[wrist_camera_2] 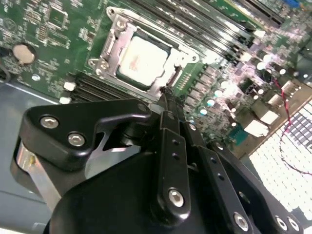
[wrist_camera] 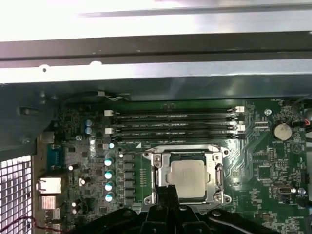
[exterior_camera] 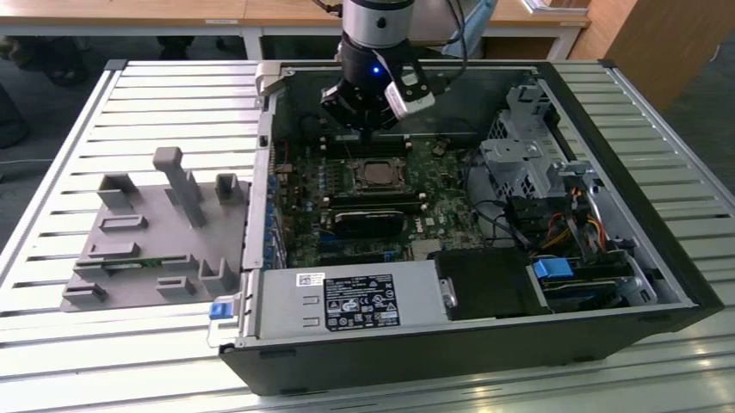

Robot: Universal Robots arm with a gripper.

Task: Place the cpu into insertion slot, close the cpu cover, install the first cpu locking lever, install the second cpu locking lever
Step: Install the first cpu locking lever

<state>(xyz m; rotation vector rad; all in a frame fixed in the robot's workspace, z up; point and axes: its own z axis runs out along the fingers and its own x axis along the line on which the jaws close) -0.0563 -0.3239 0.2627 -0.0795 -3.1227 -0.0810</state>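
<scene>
The cpu [wrist_camera: 187, 176] [wrist_camera_2: 143, 58] lies flat in the insertion slot [wrist_camera: 155, 157] [wrist_camera_2: 111, 13] on the green motherboard, its pale metal face up. The silver cpu cover [wrist_camera: 163, 170] [wrist_camera_2: 113, 45] lies down around it, with the chip showing through its window. My gripper [wrist_camera_2: 164, 97] [wrist_camera: 168, 190] hangs just above the board at one edge of the socket. Its black fingers are pressed together with nothing between them. In the exterior view the gripper [exterior_camera: 365, 131] stands over the far side of the socket [exterior_camera: 373, 175], inside the open computer case.
Black memory slots [wrist_camera: 175, 124] run beside the socket, and a coin battery [wrist_camera: 281, 130] lies near them. Case walls [exterior_camera: 267, 129] ring the board, with a drive cage [exterior_camera: 517, 163] at the exterior view's right and a power supply [exterior_camera: 344, 301] in front. A grey fixture [exterior_camera: 150, 232] sits on the slatted table.
</scene>
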